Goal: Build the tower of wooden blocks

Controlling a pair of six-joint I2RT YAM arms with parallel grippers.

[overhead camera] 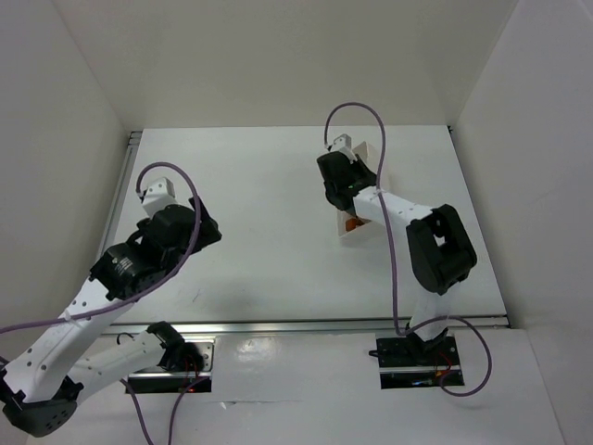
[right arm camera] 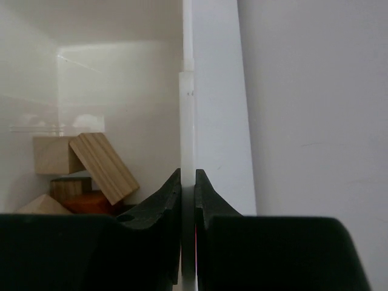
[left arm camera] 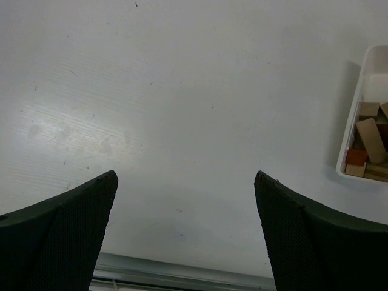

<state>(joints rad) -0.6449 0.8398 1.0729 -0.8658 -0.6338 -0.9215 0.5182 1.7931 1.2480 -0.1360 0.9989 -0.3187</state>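
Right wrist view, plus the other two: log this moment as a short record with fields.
right claw: shut on the side wall of the white tray
left claw: open, holding nothing, above the table
wood blocks: jumbled inside the tray, tan and orange pieces visible
build: not yet started

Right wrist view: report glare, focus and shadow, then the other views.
Right wrist view: glare streaks inside the tray, wooden blocks sharp, right end effector a dark silhouette. Left wrist view: the tray shadows the table leftward. Top external view: sheen on the near ledge.
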